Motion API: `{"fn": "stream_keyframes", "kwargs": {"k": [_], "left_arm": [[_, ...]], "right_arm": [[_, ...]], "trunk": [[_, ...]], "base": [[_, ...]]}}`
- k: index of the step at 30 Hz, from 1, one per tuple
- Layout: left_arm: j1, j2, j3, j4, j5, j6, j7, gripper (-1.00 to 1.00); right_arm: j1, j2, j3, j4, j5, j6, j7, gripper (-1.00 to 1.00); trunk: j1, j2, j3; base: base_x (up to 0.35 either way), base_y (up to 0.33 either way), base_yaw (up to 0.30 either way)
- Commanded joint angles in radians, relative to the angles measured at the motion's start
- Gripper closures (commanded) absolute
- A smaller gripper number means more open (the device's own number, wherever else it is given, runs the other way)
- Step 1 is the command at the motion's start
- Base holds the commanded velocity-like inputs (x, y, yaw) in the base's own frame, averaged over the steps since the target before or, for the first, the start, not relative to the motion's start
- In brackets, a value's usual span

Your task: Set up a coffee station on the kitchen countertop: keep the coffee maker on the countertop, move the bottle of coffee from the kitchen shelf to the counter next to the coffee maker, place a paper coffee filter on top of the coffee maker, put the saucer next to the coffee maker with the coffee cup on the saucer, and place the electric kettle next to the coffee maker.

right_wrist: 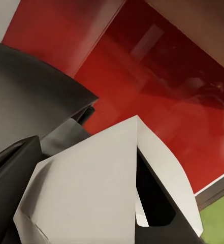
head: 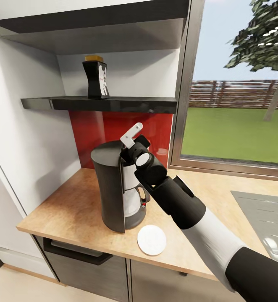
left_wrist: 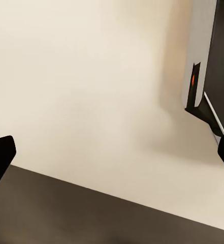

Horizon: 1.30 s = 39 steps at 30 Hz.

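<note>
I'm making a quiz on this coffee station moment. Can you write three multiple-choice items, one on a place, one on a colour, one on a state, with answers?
1. Where is the bottle of coffee?
A. on the shelf
B. on the countertop
C. in the sink

2. What colour is the wall panel behind the coffee maker?
A. blue
B. red
C. green

3. What is the right gripper doing?
A. hanging open over the saucer
B. gripping the bottle
C. holding the paper filter at the coffee maker's top

Answers:
1 A, the bottle stands on the dark wall board.
2 B, a glossy red panel shows below the shelf.
3 C, white paper sits between its fingers above the machine.
</note>
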Motion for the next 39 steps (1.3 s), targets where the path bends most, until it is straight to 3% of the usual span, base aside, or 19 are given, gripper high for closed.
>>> {"fn": "stream_keyframes", "kwargs": {"k": [1,39], "left_arm": [[-0.001,0.0,-0.002,0.002,0.001,-0.006,0.002,-1.0],[-0.001,-0.002,-0.002,0.002,0.001,-0.006,0.002,-1.0]], "right_arm": [[-0.001,0.0,0.001,-0.001,0.009,0.005,0.005,1.0],[-0.001,0.0,0.001,-0.002,0.01,0.004,0.006,1.0]], "trunk": [[0.001,-0.002,-0.002],[0.001,-0.002,-0.002]], "base": [[0.009,0.0,0.0],[0.001,-0.001,0.0]]}}
